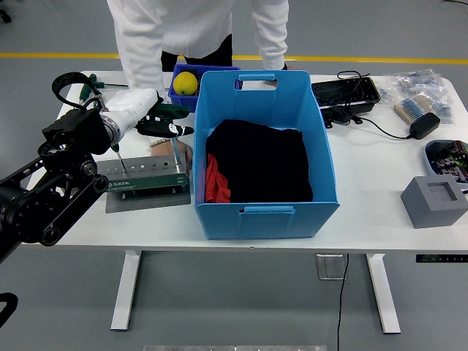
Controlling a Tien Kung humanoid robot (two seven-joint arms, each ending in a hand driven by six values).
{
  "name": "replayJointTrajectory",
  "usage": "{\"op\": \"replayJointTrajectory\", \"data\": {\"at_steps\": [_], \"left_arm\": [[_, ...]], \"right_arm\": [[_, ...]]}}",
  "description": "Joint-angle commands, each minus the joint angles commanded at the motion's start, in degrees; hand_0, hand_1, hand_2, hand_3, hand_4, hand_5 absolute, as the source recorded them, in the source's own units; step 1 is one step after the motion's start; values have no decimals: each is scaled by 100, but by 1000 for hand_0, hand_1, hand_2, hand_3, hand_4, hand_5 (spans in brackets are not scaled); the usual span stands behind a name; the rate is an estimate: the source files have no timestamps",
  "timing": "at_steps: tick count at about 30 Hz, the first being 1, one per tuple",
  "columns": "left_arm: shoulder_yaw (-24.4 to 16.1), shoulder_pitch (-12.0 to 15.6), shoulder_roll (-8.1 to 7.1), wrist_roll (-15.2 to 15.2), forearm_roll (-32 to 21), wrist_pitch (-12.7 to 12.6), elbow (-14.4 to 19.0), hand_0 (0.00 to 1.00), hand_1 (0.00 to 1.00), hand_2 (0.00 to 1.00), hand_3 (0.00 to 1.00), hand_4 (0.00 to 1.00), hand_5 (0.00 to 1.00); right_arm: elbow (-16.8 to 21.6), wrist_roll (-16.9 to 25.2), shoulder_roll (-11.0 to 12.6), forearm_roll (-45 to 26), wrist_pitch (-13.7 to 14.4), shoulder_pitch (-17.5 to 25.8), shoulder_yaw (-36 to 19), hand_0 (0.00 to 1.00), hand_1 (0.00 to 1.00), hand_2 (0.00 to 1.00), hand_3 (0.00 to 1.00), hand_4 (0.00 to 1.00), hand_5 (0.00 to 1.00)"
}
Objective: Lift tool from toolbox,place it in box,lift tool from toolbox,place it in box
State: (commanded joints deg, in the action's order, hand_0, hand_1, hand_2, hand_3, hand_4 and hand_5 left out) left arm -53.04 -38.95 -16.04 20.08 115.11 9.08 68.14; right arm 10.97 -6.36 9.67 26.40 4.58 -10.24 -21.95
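Green-handled, the tool is gripped in the fingers of the left hand, which hold its handle above the toolbox; its metal shaft points down toward the rack's right end, and I cannot tell whether the tip has cleared its hole. A second tool stands upright at the rack's left end. The blue box sits just to the right of the toolbox, with dark cloth and a bit of red inside. A person in white stands at the far side, one hand resting on the table just behind the toolbox. The right arm is not visible. By my reading this is the first lift, with the second tool untouched. The next move calls for raising the tool straight up until the shaft is free and higher than the box's near wall, then carrying it right over the rim and opening the fingers above the cloth. The person's hand lies close to that path, so the lift should stay clear of it.
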Motion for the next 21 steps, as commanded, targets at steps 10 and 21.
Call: {"op": "replayJointTrajectory", "data": {"at_steps": [10,21], "left_arm": [[104,25,-2,3,-64,-104,-119,164,12,68,120,998,833],[150,3,-37,-83,26,-339,-86,86,2,18,69,998,776]], "right_arm": [[0,-18,-7,75,-3,20,-57,685,670,726,569,802,677],[1,-25,-6,107,-1,31,-72,685,668,726,569,802,677]]}}
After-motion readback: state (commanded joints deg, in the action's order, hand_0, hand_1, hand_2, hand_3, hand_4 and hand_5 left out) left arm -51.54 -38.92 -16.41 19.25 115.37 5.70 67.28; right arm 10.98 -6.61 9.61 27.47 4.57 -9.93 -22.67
